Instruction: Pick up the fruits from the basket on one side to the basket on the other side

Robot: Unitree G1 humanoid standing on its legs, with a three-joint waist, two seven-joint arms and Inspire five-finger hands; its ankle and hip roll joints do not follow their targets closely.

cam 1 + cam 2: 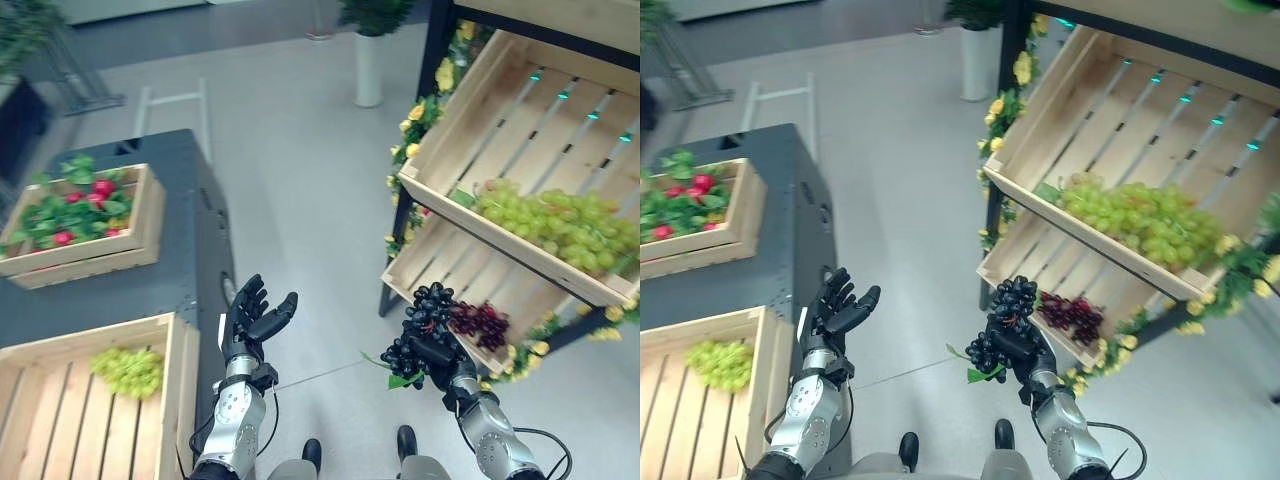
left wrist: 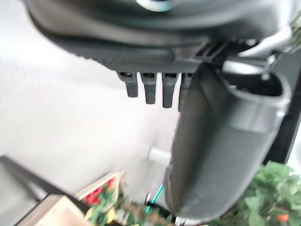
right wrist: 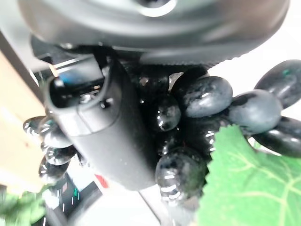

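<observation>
fingers (image 3: 101,132) of right hand (image 1: 438,358) wrapped round black grapes (image 1: 428,310), seemingly just clear of lower crate (image 1: 425,262); left hand (image 1: 250,318) spread

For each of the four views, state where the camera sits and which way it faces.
Left eye: on the head, looking down; the open left hand is raised.
Right eye: same scene; right hand grips the black grapes.
Left wrist: along the left hand's straight fingers, floor beyond.
Right wrist: its thumb on the black grapes.
</observation>
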